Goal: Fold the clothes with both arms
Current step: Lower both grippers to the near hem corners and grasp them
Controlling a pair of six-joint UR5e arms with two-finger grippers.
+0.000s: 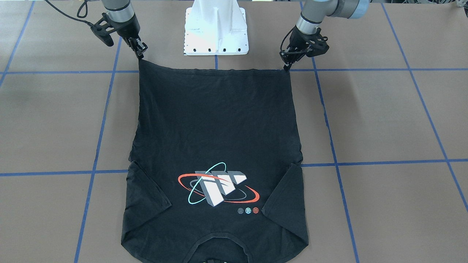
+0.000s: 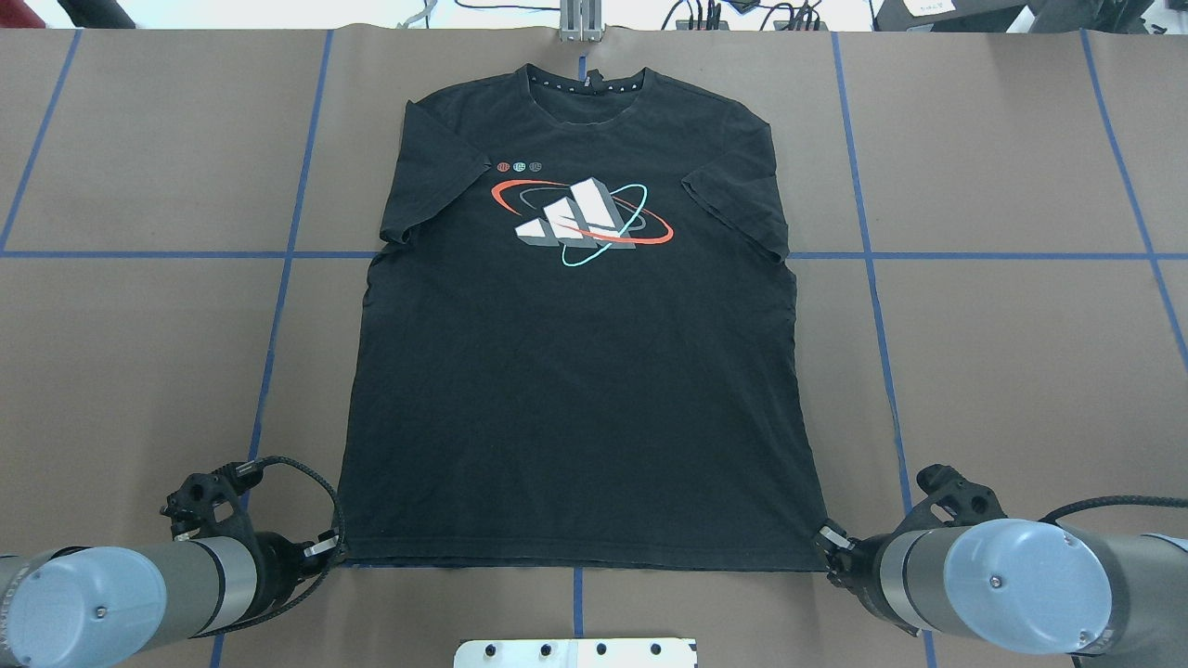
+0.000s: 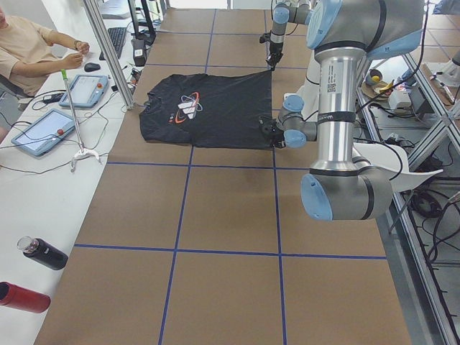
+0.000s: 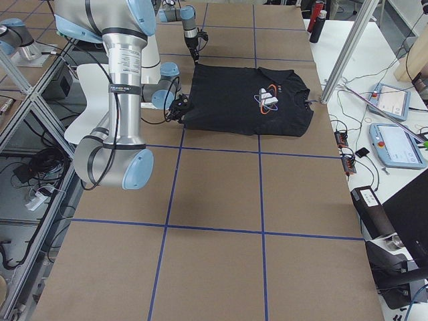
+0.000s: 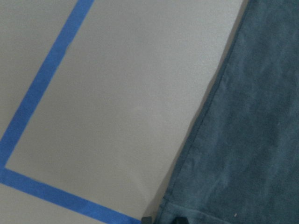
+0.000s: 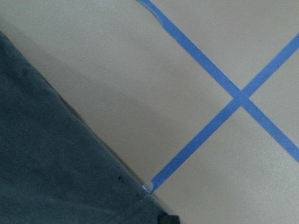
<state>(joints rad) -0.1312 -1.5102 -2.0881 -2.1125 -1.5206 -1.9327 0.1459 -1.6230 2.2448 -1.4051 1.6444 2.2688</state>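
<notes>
Front-facing: black short-sleeved T-shirt (image 1: 219,120) flat on brown blue-taped table (image 1: 384,117), logo up, collar away from robot; right gripper (image 1: 140,54) and left gripper (image 1: 286,65) each at hem corner, jaws narrowed onto cloth, apparently pinching it
Overhead: hem straight between both claws
Side views: too small to judge grip
Wrist views: hem corner at fingertips, tips barely visible
Judged step: hem grasped, fold not begun. Next: raise both corners together, carry toward collar, even tension
</notes>
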